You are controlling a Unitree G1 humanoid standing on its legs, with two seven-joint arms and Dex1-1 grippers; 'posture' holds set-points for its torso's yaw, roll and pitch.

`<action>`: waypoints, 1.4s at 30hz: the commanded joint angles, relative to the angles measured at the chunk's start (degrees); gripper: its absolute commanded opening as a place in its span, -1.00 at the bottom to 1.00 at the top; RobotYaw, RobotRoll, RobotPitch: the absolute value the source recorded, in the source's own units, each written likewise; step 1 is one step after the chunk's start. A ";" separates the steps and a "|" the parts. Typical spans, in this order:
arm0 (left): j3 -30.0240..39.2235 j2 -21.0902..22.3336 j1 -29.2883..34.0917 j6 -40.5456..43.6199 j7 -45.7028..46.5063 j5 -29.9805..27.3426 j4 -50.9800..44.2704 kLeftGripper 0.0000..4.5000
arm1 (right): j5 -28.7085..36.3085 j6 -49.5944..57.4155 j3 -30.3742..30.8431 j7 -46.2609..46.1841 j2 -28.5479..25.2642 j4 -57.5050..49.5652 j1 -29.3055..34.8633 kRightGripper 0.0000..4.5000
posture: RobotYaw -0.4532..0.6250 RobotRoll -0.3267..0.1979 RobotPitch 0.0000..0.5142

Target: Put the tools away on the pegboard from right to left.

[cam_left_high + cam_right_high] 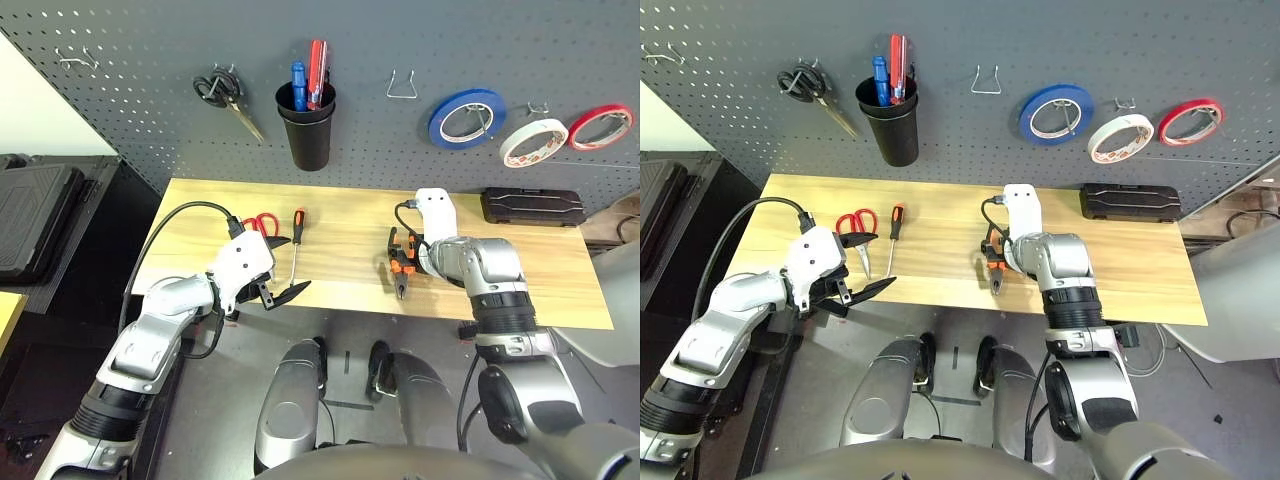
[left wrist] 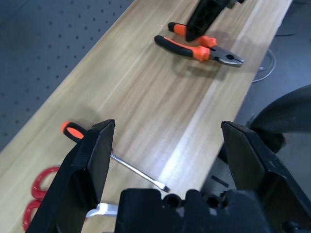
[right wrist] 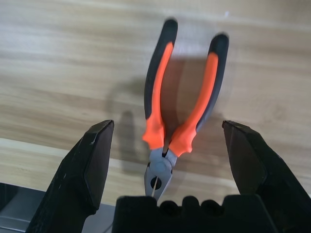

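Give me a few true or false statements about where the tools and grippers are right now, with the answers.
1. The white tape roll hangs on the pegboard. True.
2. The right gripper is shut on the pliers. False: it is open, poised over them as they lie on the table.
3. The red-handled scissors lie on the table. True.
4. The screwdriver stands in the black cup. False: it lies on the table beside the scissors.
5. The left gripper is open and holds nothing. True.

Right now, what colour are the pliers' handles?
Orange and black; the pliers show best in the right wrist view, lying between the open right gripper fingers.
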 commanded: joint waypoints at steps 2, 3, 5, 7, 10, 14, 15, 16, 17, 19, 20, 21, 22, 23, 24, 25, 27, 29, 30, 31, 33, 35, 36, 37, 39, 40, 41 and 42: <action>-1.69 -0.14 -1.07 -1.86 -1.02 1.67 3.23 1.00 | -0.52 0.19 -2.31 -2.53 0.52 4.97 -2.39 0.97 | 0.40 0.25 0.00; -1.77 -0.24 -1.36 -2.06 -1.04 1.76 3.61 1.00 | -0.57 0.23 -2.77 -3.12 0.63 5.86 -2.99 0.97 | 0.40 0.25 0.00; -1.90 -0.45 -1.74 -2.35 -1.02 1.89 4.13 1.00 | -0.56 0.16 -3.90 -4.40 0.97 7.56 -4.04 0.97 | 0.40 0.25 0.02; -1.99 -0.57 -1.82 -2.66 -1.00 2.00 4.41 1.00 | -0.48 -0.44 -4.45 -4.96 1.16 9.13 -4.80 0.97 | 0.40 0.25 0.02; -2.03 -0.70 -1.63 -2.76 -0.94 2.13 4.37 1.00 | -0.02 -1.31 -5.71 -5.78 1.57 12.78 -6.16 0.97 | 0.41 0.25 0.04; -2.07 -0.97 -1.49 -2.57 -0.75 2.30 4.12 1.00 | -0.01 -4.50 -6.82 -6.86 2.04 18.63 -7.88 0.97 | 0.42 0.25 0.07; -2.07 -1.03 -1.42 -2.52 -0.70 2.34 4.03 1.00 | -0.03 -5.33 -6.90 -7.01 2.10 19.91 -8.22 0.97 | 0.43 0.25 0.07; -2.07 -1.09 -1.32 -2.45 -0.66 2.39 3.90 1.00 | -0.06 -6.30 -6.93 -7.12 2.16 21.27 -8.57 0.97 | 0.43 0.25 0.07; -2.06 -1.13 -1.21 -2.41 -0.64 2.43 3.78 1.00 | -0.08 -7.22 -6.93 -7.19 2.19 22.48 -8.88 0.97 | 0.43 0.25 0.07; -2.09 -1.16 -1.05 -2.35 -0.59 2.55 3.65 1.00 | -0.32 -9.88 -6.92 -7.62 2.14 26.36 -9.73 0.97 | 0.44 0.25 0.09; -2.11 -1.17 -0.96 -2.34 -0.56 2.60 3.61 1.00 | -0.53 -11.34 -6.63 -7.59 2.04 28.15 -10.09 0.97 | 0.44 0.25 0.10; -2.11 -1.18 -0.89 -2.32 -0.53 2.64 3.55 1.00 | -0.63 -12.48 -6.44 -7.57 1.95 29.62 -10.40 0.97 | 0.44 0.25 0.10; -2.11 -1.19 -0.81 -2.28 -0.51 2.67 3.42 1.00 | -0.62 -13.25 -6.31 -7.51 1.84 30.63 -10.65 0.97 | 0.45 0.25 0.10; -2.12 -1.21 -0.76 -2.23 -0.49 2.68 3.32 1.00 | -0.59 -14.18 -6.29 -7.59 1.78 31.86 -10.90 0.97 | 0.45 0.25 0.11; -2.13 -1.24 -0.71 -2.13 -0.46 2.69 3.18 1.00 | -0.55 -15.14 -6.30 -7.66 1.75 33.05 -11.07 0.97 | 0.45 0.25 0.11; -2.18 -1.29 -0.69 -2.07 -0.41 2.73 3.08 1.00 | -0.52 -16.19 -6.30 -7.71 1.75 34.21 -11.20 0.97 | 0.46 0.25 0.11; -2.24 -1.38 -0.64 -2.01 -0.34 2.78 2.94 1.00 | -0.45 -17.88 -6.21 -7.72 1.75 35.96 -11.42 0.97 | 0.46 0.25 0.12; -2.31 -1.49 -0.57 -1.94 -0.26 2.82 2.85 1.00 | -0.46 -19.30 -6.01 -7.68 1.83 37.44 -11.66 0.97 | 0.46 0.25 0.12; -2.38 -1.54 -0.52 -1.91 -0.20 2.86 2.82 1.00 | -0.39 -19.78 -6.04 -7.82 1.89 38.11 -11.84 0.97 | 0.46 0.25 0.12; -2.46 -1.60 -0.45 -1.87 -0.14 2.88 2.77 1.00 | -0.30 -20.20 -6.12 -8.06 1.97 38.74 -12.04 0.97 | 0.46 0.25 0.12; -2.55 -1.64 -0.38 -1.77 -0.05 2.88 2.70 1.00 | 0.00 -20.19 -6.36 -8.63 2.25 39.47 -12.56 0.81 | 0.46 0.25 0.12; -2.61 -1.62 -0.29 -1.70 0.01 2.87 2.58 1.00 | -0.08 -20.09 -5.93 -8.57 2.45 39.57 -12.82 0.57 | 0.46 0.25 0.12; -2.63 -1.60 -0.25 -1.69 0.04 2.86 2.55 1.00 | -0.10 -20.05 -5.80 -8.56 2.46 39.57 -12.84 0.41 | 0.46 0.25 0.11; -2.63 -1.56 -0.21 -1.71 0.04 2.84 2.53 1.00 | -0.10 -19.98 -5.71 -8.58 2.44 39.48 -12.81 0.33 | 0.46 0.25 0.11; -2.52 -1.45 -0.20 -1.75 0.01 2.72 2.54 1.00 | -0.07 -19.56 -5.52 -8.49 2.30 38.79 -12.57 0.33 | 0.47 0.25 0.10; -2.43 -1.39 -0.22 -1.76 -0.02 2.65 2.56 1.00 | -0.21 -19.50 -5.14 -8.13 2.17 38.12 -12.31 0.33 | 0.46 0.25 0.09; -2.34 -1.34 -0.22 -1.79 -0.05 2.57 2.56 1.00 | -0.35 -19.41 -4.74 -7.73 2.02 37.39 -12.04 0.33 | 0.46 0.25 0.09; -2.30 -1.32 -0.26 -1.84 -0.08 2.54 2.64 1.00 | -0.42 -19.40 -4.44 -7.47 1.91 36.95 -11.88 0.33 | 0.46 0.25 0.08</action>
